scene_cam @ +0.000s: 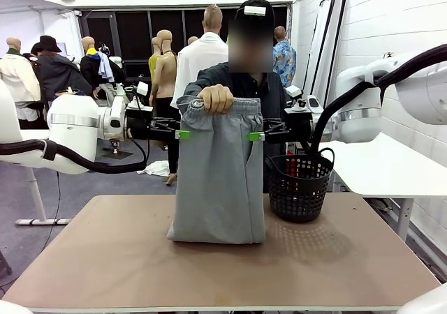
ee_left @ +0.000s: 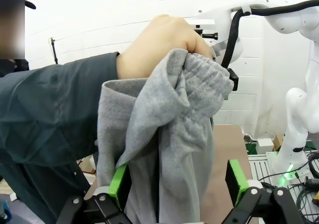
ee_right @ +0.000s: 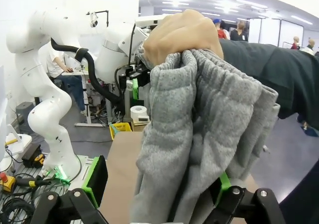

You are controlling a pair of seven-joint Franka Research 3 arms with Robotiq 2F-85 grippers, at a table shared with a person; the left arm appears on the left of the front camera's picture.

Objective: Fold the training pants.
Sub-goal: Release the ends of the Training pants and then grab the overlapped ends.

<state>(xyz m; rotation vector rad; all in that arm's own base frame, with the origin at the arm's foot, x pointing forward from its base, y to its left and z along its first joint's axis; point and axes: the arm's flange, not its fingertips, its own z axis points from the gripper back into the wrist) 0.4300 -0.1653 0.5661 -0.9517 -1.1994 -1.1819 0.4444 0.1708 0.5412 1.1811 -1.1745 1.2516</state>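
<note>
Closest to the front camera is the brown tabletop point(scene_cam: 105, 258), and on its middle rests the lower end of the grey training pants point(scene_cam: 218, 181). They hang straight down from the person's hand point(scene_cam: 216, 98), which holds the gathered waistband bunched in a fist above the tabletop. The left gripper point(scene_cam: 183, 135) stands at the left edge of the pants, a little under the waistband. The right gripper point(scene_cam: 256, 136) stands at the right edge at the same height, and the two point toward each other.

In the left wrist view the two fingers are wide apart with the cloth between them. One green pad point(ee_left: 118, 183) touches the cloth and the other is free of it, so this gripper is spread and not clamped.

In the right wrist view the fingers are also spread wide around the cloth, one pad point(ee_right: 94, 179) clear of it and the other half covered by folds.

A black mesh basket point(scene_cam: 300, 185) stands on the tabletop just beside the pants, on their right.
</note>
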